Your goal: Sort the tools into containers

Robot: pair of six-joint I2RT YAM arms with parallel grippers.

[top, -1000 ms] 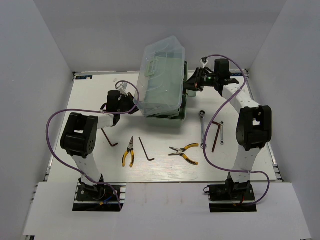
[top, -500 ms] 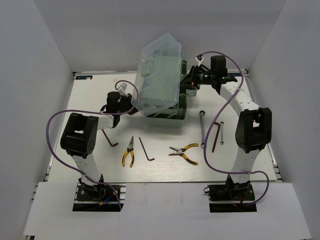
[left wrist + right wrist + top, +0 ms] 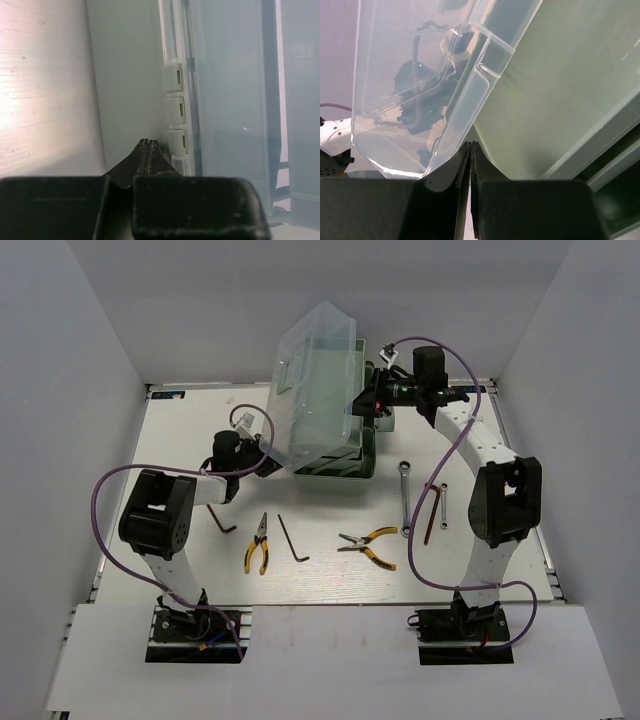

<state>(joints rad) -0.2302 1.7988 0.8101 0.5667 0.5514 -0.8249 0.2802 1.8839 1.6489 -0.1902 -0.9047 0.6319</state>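
The pale green toolbox [image 3: 335,455] stands at the back middle of the table, its clear lid [image 3: 312,380] tilted up toward the left. My right gripper [image 3: 363,400] is shut and empty, its tips against the lid's raised right edge; the right wrist view shows the tips [image 3: 470,145] under the clear lid [image 3: 415,75] and over a green tray [image 3: 560,85]. My left gripper [image 3: 268,462] is shut, its tips [image 3: 148,142] against the toolbox's left wall [image 3: 130,75] beside the lid hinges [image 3: 175,110]. Two pliers [image 3: 258,543] [image 3: 368,543], a wrench [image 3: 403,495] and hex keys [image 3: 292,540] [image 3: 222,518] [image 3: 431,512] lie in front.
White walls close in the table on the left, back and right. A small silver tool [image 3: 444,505] lies beside the right hex key. Purple cables loop over both arms. The right arm reaches around behind the wrench toward the toolbox.
The clear lid has swung higher and further left. My right gripper has moved left and up with the lid's edge. My left gripper stays against the toolbox's left side.
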